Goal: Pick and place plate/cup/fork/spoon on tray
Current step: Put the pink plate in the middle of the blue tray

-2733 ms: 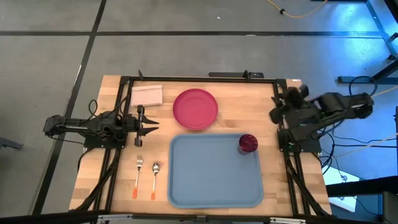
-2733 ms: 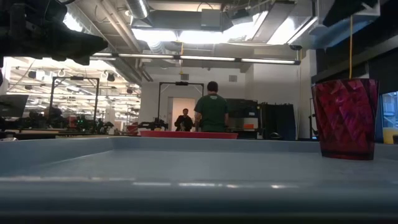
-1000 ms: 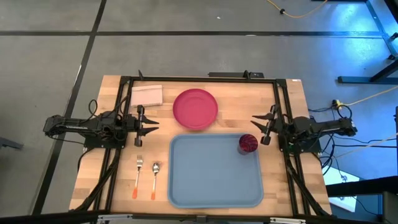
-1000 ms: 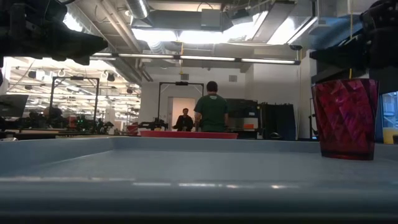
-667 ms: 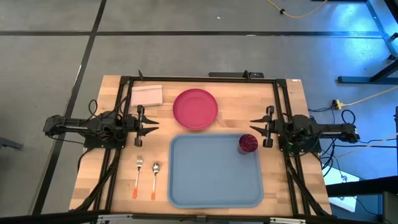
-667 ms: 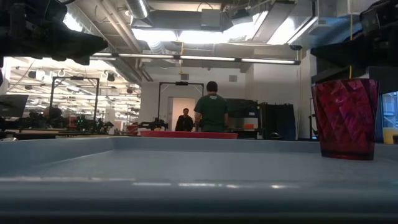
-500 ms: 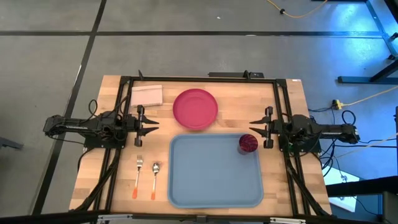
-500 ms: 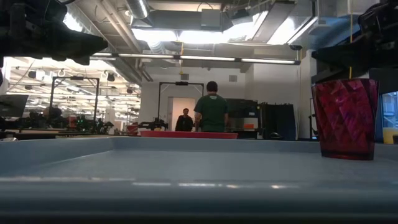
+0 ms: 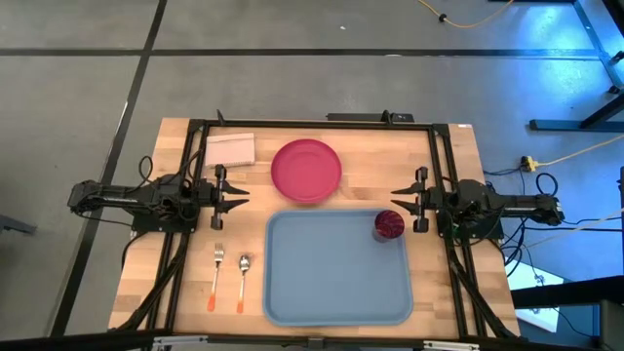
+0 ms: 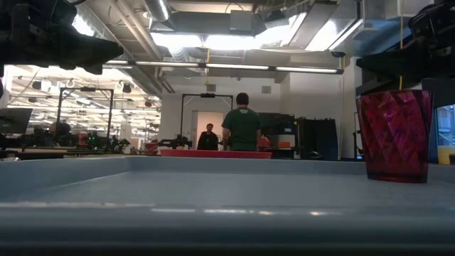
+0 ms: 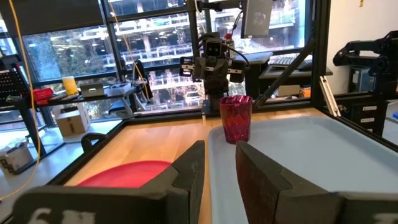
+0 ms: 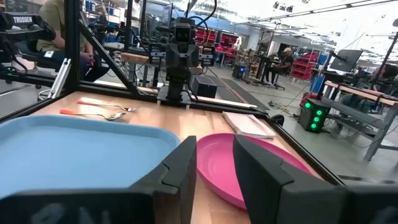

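Your right gripper [image 9: 402, 199] stood parted and empty at the table's right edge, just beside the cup [image 9: 388, 224], which sat in the tray's [image 9: 331, 292] far right corner. Your left gripper [image 9: 237, 198] waited likewise, parted and empty, at the left edge. The plate [image 9: 306, 170] lay beyond the tray. Fork [image 9: 216, 276] and spoon [image 9: 242, 281] lay left of the tray, apparently untouched.

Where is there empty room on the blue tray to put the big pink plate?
Almost the whole tray is bare: everything left of and nearer than the cup, which crowds only the far right corner. The plate lies on the wood beyond the tray's far rim.
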Robot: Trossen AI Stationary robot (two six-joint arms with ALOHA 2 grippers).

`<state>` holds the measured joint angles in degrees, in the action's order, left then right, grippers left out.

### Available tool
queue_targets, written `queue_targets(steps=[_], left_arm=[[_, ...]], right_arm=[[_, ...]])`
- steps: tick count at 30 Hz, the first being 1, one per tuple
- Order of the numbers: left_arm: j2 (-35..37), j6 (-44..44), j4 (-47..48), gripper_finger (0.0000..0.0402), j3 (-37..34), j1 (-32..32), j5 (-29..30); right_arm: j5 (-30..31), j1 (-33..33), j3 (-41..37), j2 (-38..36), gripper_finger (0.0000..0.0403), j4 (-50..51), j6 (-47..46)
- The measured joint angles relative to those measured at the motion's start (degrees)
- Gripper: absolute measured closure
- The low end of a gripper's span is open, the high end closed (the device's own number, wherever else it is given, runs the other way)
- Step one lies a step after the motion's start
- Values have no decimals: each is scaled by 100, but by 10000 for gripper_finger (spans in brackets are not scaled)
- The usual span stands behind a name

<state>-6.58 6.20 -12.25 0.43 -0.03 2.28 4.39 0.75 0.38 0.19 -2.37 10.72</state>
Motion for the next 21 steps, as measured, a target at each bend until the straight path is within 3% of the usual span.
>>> queue_targets(steps=[16, 21], left_arm=[[-1, 0, -28, 318, 1, 1, 0], [-1, -58, -799, 318, 1, 0, 15]], right_arm=[[6, 0, 0, 0, 293, -7, 44], [6, 0, 0, 0, 293, -93, 46]])
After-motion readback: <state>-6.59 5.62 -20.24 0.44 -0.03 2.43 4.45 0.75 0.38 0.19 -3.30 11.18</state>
